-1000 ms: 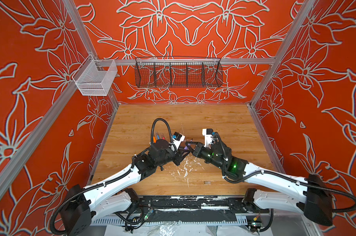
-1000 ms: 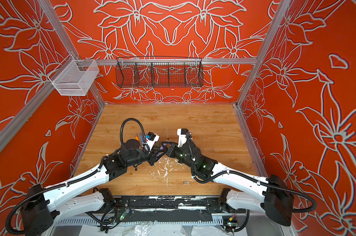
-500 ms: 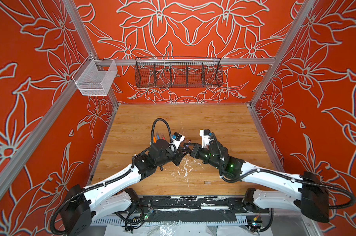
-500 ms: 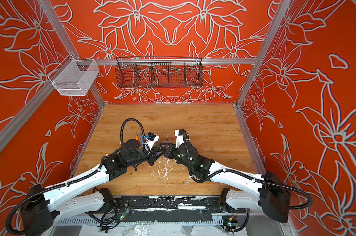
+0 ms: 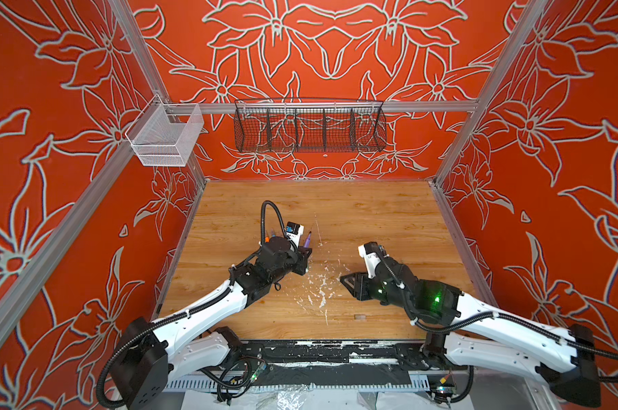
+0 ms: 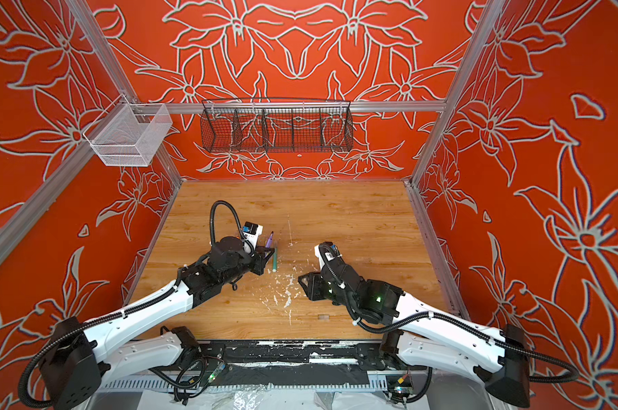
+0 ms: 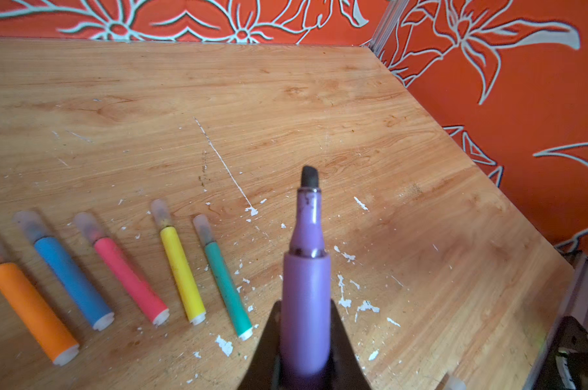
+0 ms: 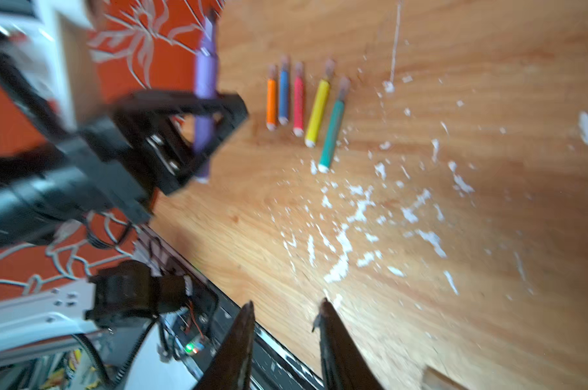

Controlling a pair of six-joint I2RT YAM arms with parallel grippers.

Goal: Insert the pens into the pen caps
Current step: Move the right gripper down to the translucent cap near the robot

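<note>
Above the desk (image 7: 319, 101), the left wrist view shows the left gripper (image 7: 305, 305) clamped on the uncapped purple pen (image 7: 306, 277), five capped pens (image 7: 130, 280) lying just beside it; both top views show little of that row. The blurred right wrist view shows the right gripper (image 8: 287, 304) narrowly parted, empty. A loose clear cap (image 5: 359, 317) lies near it.

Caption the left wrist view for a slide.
Left gripper grips an uncapped purple pen; five capped pens lie alongside on the table.
</note>
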